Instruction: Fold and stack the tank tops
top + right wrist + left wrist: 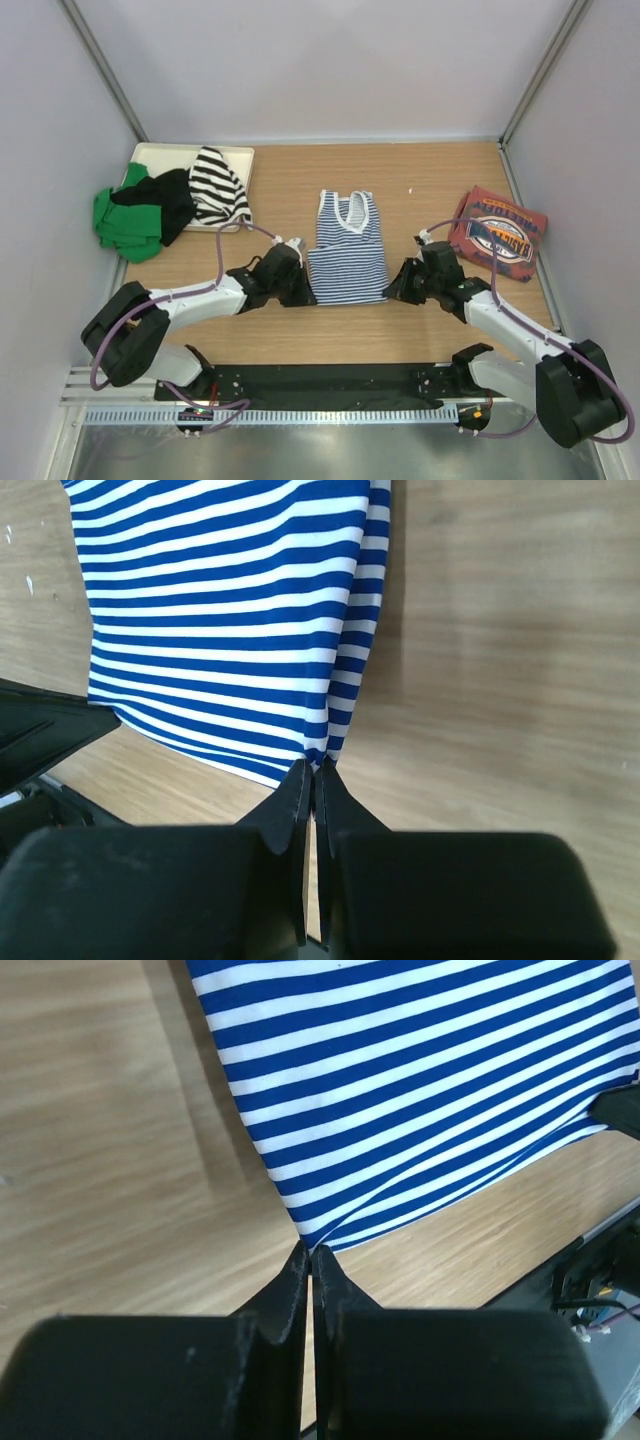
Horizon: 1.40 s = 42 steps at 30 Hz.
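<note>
Tightly, left claw [310, 1251] and right claw [312, 764] pinch striped top [347, 256] corners.

white tray [160, 153] at far-left corner of wooden table [420, 170]; black base plate [330, 378] along near edge; pale walls [320, 60] around.

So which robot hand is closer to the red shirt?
The right one. The right gripper pinches a corner of the blue striped top on the side nearest the red top; the left gripper pinches the opposite corner, farther away.
</note>
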Available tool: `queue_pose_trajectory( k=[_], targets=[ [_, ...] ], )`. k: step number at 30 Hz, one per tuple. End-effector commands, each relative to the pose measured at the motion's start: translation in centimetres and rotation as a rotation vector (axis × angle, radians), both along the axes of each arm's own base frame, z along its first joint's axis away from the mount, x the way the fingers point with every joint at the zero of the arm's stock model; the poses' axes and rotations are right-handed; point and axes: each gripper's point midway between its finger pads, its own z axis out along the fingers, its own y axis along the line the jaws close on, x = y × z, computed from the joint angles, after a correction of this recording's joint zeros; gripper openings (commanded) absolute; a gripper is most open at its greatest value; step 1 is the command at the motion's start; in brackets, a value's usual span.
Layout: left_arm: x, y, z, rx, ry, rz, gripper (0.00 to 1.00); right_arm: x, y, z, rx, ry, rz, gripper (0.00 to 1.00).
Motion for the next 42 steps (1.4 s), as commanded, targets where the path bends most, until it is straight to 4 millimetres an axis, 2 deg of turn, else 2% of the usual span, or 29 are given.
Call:
queue_pose_trajectory(
  k=[1, 2, 3, 5, 6, 9, 16, 21, 28, 32, 34, 35, 36, 37, 39, 42],
  targets=[
    [-1.7, 1.7, -1.1, 0.074, 0.017, 0.021, 0.02, -1.6, -1.4, -0.4, -0.034, 0.021, -0.039, 0.06],
    [-2.2, 1.8, -1.3, 0.082, 0.018, 0.02, 0.05, -2.2, -1.6, -0.7, -0.039, 0.038, -0.039, 0.1],
    [-2.8, 1.5, -1.4, 0.084, 0.018, 0.009, 0.14, -2.5, -1.6, -0.7, -0.038, 0.039, -0.033, 0.17],
    [-3.4, 1.5, -1.2, 0.083, -0.001, 0.007, 0.23, -2.9, -1.4, -0.6, -0.023, 0.041, -0.025, 0.35],
    [-4.0, 1.1, -1.2, 0.079, -0.004, -0.007, 0.31, -3.0, -1.4, -0.6, -0.023, 0.042, -0.024, 0.36],
    [-4.1, 0.9, -1.0, 0.083, -0.039, -0.008, 0.42, -3.2, -1.4, -0.7, -0.026, 0.044, -0.027, 0.38],
    [-4.0, -1.1, -0.3, 0.061, -0.079, -0.044, 0.55, -3.4, -1.2, -1.2, -0.042, 0.06, -0.02, 0.41],
    [-3.5, -1.7, -0.8, 0.065, -0.089, -0.037, 0.58, -3.2, -1.3, -1.5, -0.059, 0.066, -0.027, 0.42],
    [-2.3, -2.5, -1.6, 0.108, -0.102, -0.044, 0.52, -3.0, -1.5, -2.0, -0.088, 0.083, -0.04, 0.41],
    [-2.2, -3.0, -2.3, 0.117, -0.086, -0.052, 0.38, -2.8, -1.4, -2.3, -0.089, 0.085, -0.046, 0.4],
    [-2.2, -3.2, -2.6, 0.12, -0.075, -0.055, 0.31, -2.6, -1.3, -2.4, -0.087, 0.088, -0.045, 0.35],
    [-2.3, -3.2, -2.7, 0.117, -0.071, -0.057, 0.22, -2.6, -1.1, -2.4, -0.08, 0.09, -0.039, 0.31],
    [-2.5, -3.2, -2.8, 0.117, -0.064, -0.062, 0.17, -2.6, -1.1, -2.4, -0.078, 0.088, -0.039, 0.18],
    [-2.6, -3.2, -2.5, 0.108, -0.065, -0.065, 0.07, -2.6, -1.0, -2.3, -0.078, 0.086, -0.036, 0.11],
    [-3.2, -2.8, -2.6, 0.108, -0.048, -0.073, 0.0, -2.8, -1.1, -2.2, -0.076, 0.092, -0.04, 0.01],
    [-4.1, -2.3, -1.8, 0.088, -0.038, -0.085, 0.0, -3.1, -1.2, -1.5, -0.072, 0.081, -0.038, 0.01]
  ],
)
